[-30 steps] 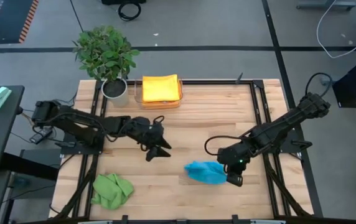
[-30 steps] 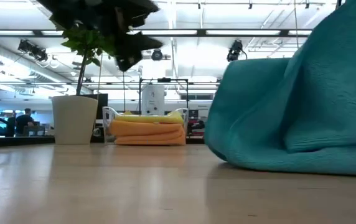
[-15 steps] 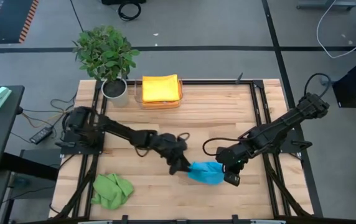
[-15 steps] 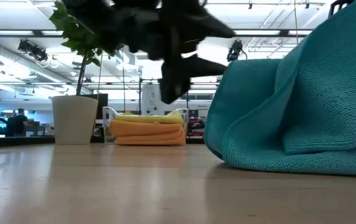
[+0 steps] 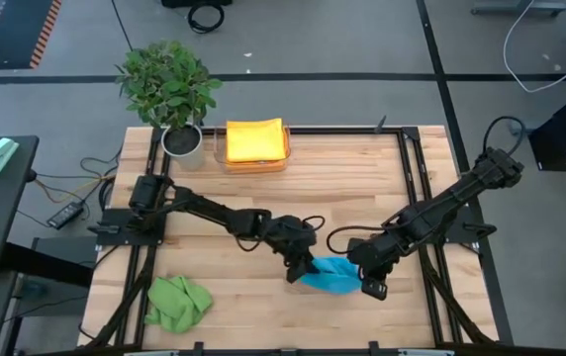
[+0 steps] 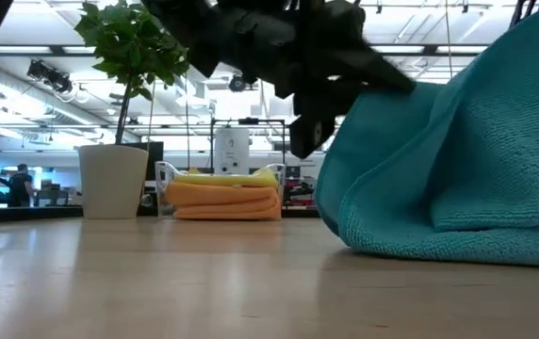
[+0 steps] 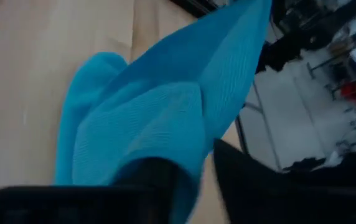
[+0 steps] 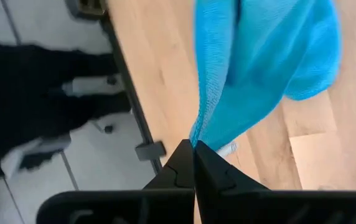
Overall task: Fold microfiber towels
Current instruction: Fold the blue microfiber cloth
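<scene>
Left gripper (image 5: pixel 300 269) sits at the blue towel's (image 5: pixel 330 274) left end, near the front centre of the desk (image 5: pixel 342 188). In the left wrist view its fingers (image 7: pixel 150 180) stand apart with a fold of the blue cloth (image 7: pixel 159 124) lying between them; whether they press on it cannot be told. Right gripper (image 5: pixel 370 288) is at the towel's right end. In the right wrist view its fingers (image 8: pixel 193 165) are closed to a point on a corner of the blue towel (image 8: pixel 252 68), which hangs taut from them.

Blue towel orientation: hanging in loose folds from the right gripper, long axis running left to right across the desk between the two grippers. In the low view it rises toward the right side.

Change from one second ago: the left arm has extended from the desk's left-centre across to the towel, and half a second ago it was just short of the towel's edge. The right gripper has held its place at the right end, shifting only slightly. The towel has stayed put.

Other cloths: a green towel (image 5: pixel 177 301) lies bunched at the front left corner; folded yellow and orange towels (image 5: pixel 255 141) are stacked in a clear tray (image 5: pixel 254 164) at the back, beside a potted plant (image 5: pixel 171 89).
</scene>
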You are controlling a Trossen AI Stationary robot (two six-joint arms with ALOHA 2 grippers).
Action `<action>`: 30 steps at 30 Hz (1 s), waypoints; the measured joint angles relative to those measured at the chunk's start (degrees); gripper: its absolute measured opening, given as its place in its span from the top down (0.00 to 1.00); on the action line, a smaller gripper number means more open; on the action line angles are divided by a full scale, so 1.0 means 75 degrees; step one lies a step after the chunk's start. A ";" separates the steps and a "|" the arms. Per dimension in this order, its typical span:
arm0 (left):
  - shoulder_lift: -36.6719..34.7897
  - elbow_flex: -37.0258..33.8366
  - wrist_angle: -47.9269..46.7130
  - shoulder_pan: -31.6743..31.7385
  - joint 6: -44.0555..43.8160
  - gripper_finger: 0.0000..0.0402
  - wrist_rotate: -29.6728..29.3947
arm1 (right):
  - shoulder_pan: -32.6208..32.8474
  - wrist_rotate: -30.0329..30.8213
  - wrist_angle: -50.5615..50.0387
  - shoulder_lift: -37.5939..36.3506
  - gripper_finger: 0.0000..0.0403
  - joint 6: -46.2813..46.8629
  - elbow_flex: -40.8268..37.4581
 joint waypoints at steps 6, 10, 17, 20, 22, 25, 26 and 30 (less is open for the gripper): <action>-0.1366 0.0047 -0.1669 0.0889 0.1171 0.97 -0.0195 | 0.0357 -0.0688 -0.1508 -0.0265 1.00 -0.1170 0.0415; -0.2938 0.0388 -0.2975 0.1811 0.2285 0.98 -0.0913 | 0.0396 0.0077 -0.4597 -0.0412 1.00 -0.2352 0.1560; -0.3975 0.1928 -0.4884 0.3016 0.3584 0.99 -0.1157 | -0.0137 0.5185 -0.4520 -0.1081 1.00 -0.6770 0.3223; -0.3954 0.2377 -0.5938 0.3048 0.4075 0.99 -0.1181 | -0.0610 0.6073 -0.4459 -0.1082 1.00 -0.7745 0.3573; -0.3960 0.2340 -0.6651 0.2764 0.4155 0.99 -0.1146 | -0.0888 0.5619 -0.4260 -0.1051 1.00 -0.7768 0.3455; -0.3958 0.1572 -0.7456 0.1985 0.4034 0.99 -0.1415 | -0.0755 0.4335 -0.3801 -0.0797 1.00 -0.7498 0.2601; -0.3956 0.1103 -0.7368 0.1636 0.3846 0.99 -0.1619 | -0.0590 0.3986 -0.3408 -0.0684 1.00 -0.7357 0.2116; -0.3819 -0.1450 -0.5208 0.0150 0.2586 0.99 -0.2238 | 0.0327 0.2942 -0.0288 -0.0018 1.00 -0.6868 -0.0402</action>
